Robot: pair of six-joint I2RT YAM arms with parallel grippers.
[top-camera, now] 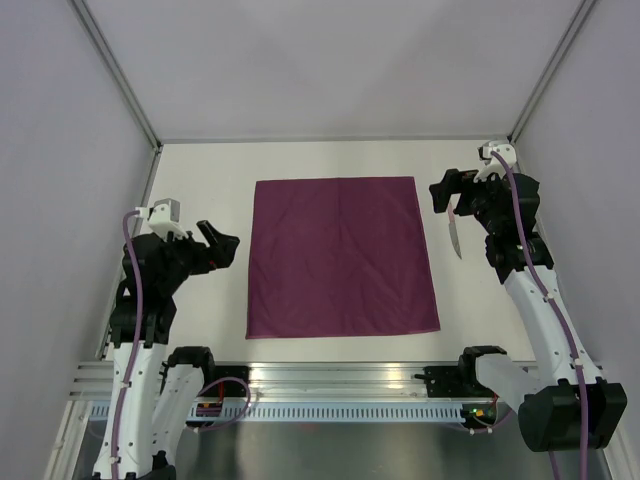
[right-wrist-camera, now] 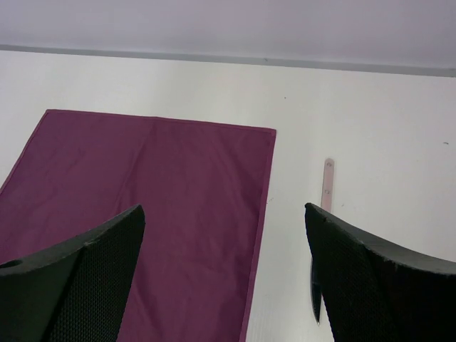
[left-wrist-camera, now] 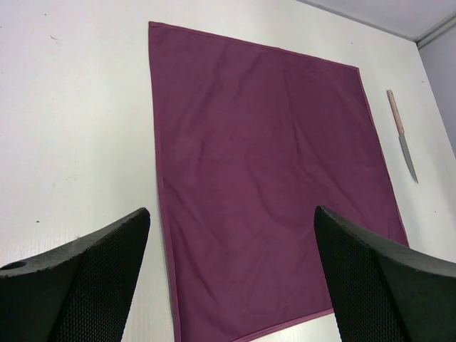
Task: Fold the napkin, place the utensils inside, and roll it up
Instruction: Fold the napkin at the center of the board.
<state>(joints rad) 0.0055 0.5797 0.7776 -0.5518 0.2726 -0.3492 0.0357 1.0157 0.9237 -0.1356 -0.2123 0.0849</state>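
The fingers of left gripper and right gripper are held wide, empty. The square plum-magenta cloth napkin is spread flat between them, slim silvery knife just beside it. Two corners should be pinched together and folded evenly.

The napkin lay flat at the middle of the table. The knife lay beside its right edge, not touching, alongside the far half, tip pointing nearward.
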